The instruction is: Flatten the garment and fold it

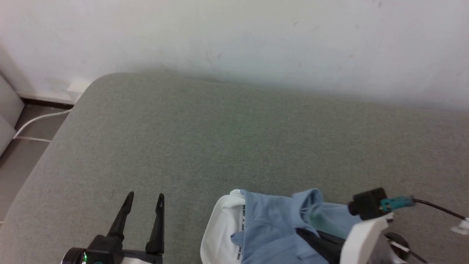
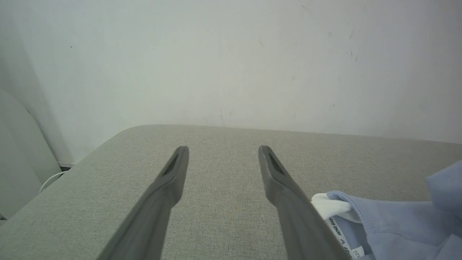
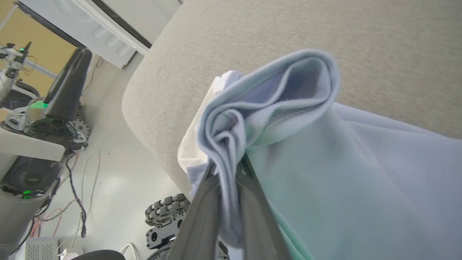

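One bunched fold of the garment (image 1: 271, 220), pinched in the right hand (image 3: 229, 164), may slip when pulled; the left hand (image 1: 145, 195) is spread, empty.

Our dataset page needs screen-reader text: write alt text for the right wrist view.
The right hand is shut on a bunched fold of the light blue polo shirt, which drapes over a grey fabric-covered surface. Cables lie on the floor beyond.

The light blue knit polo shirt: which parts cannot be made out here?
Head view: light blue knit polo shirt, lower part cut off by bottom edge.
Left wrist view: white neck label, print only partly readable, runs off bottom edge.
Right wrist view: right end effector tips buried in bunched fabric.
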`<state>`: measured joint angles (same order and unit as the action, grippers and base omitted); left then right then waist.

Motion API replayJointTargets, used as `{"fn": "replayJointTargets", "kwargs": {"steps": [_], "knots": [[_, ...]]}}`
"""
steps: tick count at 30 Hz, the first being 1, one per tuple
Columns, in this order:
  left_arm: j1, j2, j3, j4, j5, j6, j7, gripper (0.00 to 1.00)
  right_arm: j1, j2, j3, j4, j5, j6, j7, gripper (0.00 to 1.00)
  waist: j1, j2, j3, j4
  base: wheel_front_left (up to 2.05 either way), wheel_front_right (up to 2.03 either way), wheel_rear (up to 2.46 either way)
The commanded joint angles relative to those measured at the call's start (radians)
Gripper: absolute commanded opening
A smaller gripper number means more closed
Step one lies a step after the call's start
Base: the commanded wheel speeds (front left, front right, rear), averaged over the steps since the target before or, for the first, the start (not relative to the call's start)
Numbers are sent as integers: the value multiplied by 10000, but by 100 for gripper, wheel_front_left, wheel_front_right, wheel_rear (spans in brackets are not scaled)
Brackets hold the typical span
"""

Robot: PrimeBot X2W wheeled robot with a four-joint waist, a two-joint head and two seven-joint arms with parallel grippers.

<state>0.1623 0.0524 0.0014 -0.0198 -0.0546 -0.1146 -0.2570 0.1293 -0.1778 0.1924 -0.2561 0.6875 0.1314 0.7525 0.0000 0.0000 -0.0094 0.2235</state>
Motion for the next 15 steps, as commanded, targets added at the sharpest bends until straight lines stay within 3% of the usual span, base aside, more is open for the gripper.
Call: {"fn": "replayJointTargets", "kwargs": {"steps": [1,14,15], "knots": [[-166,-21,-21,2,-25,-36,-47,100,-379,218,248,216,131,-7,-90,0,0,0,221,292,0,0,0],[-428,-22,-171,37,-59,13,-47,100,-2141,856,1591,3212,-370,-7,-1482,0,0,0,615,931,0,0,0],[-436,-22,-167,38,-65,21,-47,100,-2226,875,1710,3354,-337,-7,-1577,39,0,0,629,942,0,0,0]]}}
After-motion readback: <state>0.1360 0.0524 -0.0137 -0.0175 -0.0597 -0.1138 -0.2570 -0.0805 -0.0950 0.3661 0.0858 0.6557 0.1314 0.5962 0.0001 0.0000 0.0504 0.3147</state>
